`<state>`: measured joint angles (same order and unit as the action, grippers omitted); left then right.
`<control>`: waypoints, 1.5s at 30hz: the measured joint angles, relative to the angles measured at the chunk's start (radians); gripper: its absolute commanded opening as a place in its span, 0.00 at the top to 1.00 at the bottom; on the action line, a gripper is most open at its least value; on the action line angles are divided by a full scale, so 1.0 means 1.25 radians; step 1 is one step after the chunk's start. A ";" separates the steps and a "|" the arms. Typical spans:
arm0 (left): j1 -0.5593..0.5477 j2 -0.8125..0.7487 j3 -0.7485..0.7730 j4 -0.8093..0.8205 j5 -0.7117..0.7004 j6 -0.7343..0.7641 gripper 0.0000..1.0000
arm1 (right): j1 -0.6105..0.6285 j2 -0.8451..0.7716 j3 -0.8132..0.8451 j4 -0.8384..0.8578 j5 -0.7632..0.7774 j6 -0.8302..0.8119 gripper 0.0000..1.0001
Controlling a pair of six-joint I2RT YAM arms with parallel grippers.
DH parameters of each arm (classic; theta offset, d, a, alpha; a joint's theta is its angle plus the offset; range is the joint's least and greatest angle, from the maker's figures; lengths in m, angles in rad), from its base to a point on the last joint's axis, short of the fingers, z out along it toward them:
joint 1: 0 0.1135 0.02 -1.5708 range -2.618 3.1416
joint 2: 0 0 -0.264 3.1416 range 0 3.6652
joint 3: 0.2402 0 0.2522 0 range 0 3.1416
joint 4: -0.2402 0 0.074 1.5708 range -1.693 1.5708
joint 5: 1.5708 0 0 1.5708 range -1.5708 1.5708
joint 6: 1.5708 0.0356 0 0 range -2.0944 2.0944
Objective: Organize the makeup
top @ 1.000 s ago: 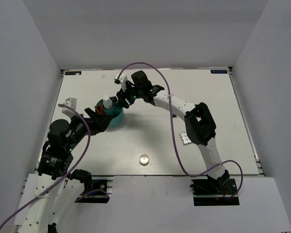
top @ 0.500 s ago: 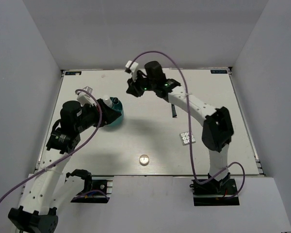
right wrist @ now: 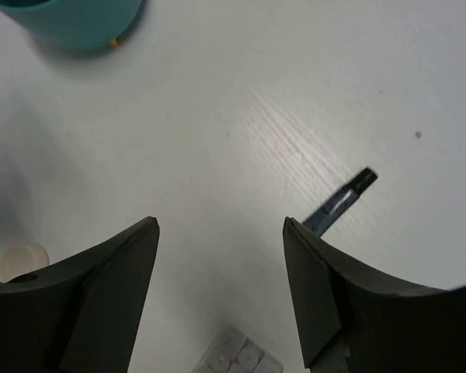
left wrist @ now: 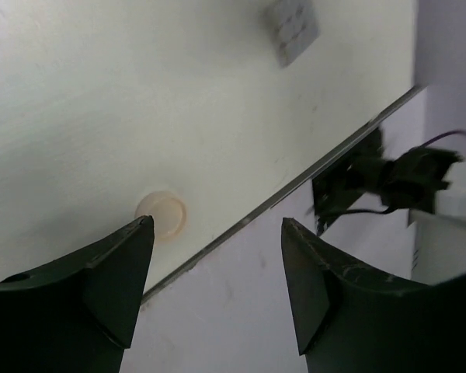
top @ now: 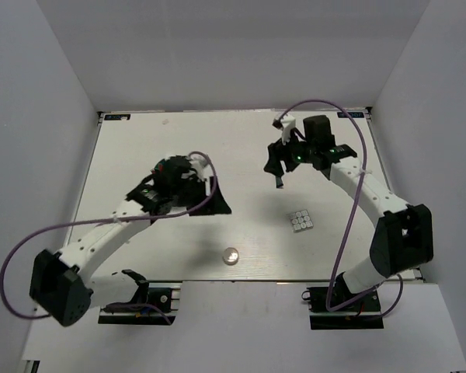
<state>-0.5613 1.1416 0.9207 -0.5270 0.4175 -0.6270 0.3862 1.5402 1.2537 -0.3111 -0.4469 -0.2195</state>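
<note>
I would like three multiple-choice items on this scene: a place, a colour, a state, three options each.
1. Where on the table does the round jar lie?
A. at the far edge
B. near the near edge
C. in the far left corner

2. What colour is the holder?
A. red
B. yellow
C. teal

3. How is the right gripper?
A. open and empty
B. shut on a pencil
C. shut on a bottle

Key: 1 B, it lies close to the near edge; 2 C, its wall is teal; 3 A, nothing is held between its fingers.
</note>
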 measured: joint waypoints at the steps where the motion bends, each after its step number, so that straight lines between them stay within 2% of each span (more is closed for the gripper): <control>1: -0.037 0.045 0.010 -0.008 -0.018 0.005 0.22 | -0.010 -0.019 -0.022 -0.010 -0.006 0.000 0.27; 4: -0.140 0.158 0.057 -0.047 -0.074 0.019 0.15 | -0.041 -0.082 -0.074 -0.042 -0.026 -0.003 0.25; 7: -0.222 0.221 0.085 -0.080 -0.139 0.022 0.10 | -0.074 -0.136 -0.106 -0.069 -0.042 -0.007 0.27; 9: -0.268 0.236 0.087 -0.095 -0.179 0.019 0.08 | -0.099 -0.157 -0.122 -0.088 -0.056 -0.013 0.32; 11: -0.301 0.244 0.087 -0.106 -0.212 0.010 0.07 | -0.122 -0.164 -0.139 -0.110 -0.072 -0.018 0.42; 14: -0.351 0.273 0.089 -0.108 -0.278 -0.011 0.07 | -0.152 -0.165 -0.172 -0.139 -0.094 -0.019 0.46; 16: -0.383 0.316 0.107 -0.123 -0.328 -0.030 0.07 | -0.163 -0.165 -0.193 -0.155 -0.106 -0.019 0.45; 21: -0.449 0.457 0.208 -0.184 -0.441 -0.081 0.07 | -0.176 -0.177 -0.215 -0.177 -0.111 -0.021 0.37; 25: -0.466 0.508 0.264 -0.219 -0.501 -0.108 0.07 | -0.183 -0.199 -0.215 -0.177 -0.106 -0.023 0.35; 34: -0.465 0.494 0.281 -0.254 -0.579 -0.154 0.07 | -0.188 -0.175 -0.222 -0.167 -0.054 -0.020 0.37; 39: -0.464 0.418 0.262 -0.237 -0.591 -0.188 0.10 | -0.187 0.023 -0.078 -0.173 -0.019 -0.016 0.39; 45: -0.464 0.212 0.192 -0.207 -0.624 -0.242 0.13 | -0.172 0.234 0.133 -0.171 0.023 0.003 0.42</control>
<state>-1.1412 1.4067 1.1606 -0.7853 -0.3630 -0.9295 0.1707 1.8328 1.4197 -0.5247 -0.4183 -0.2157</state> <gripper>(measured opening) 0.881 0.592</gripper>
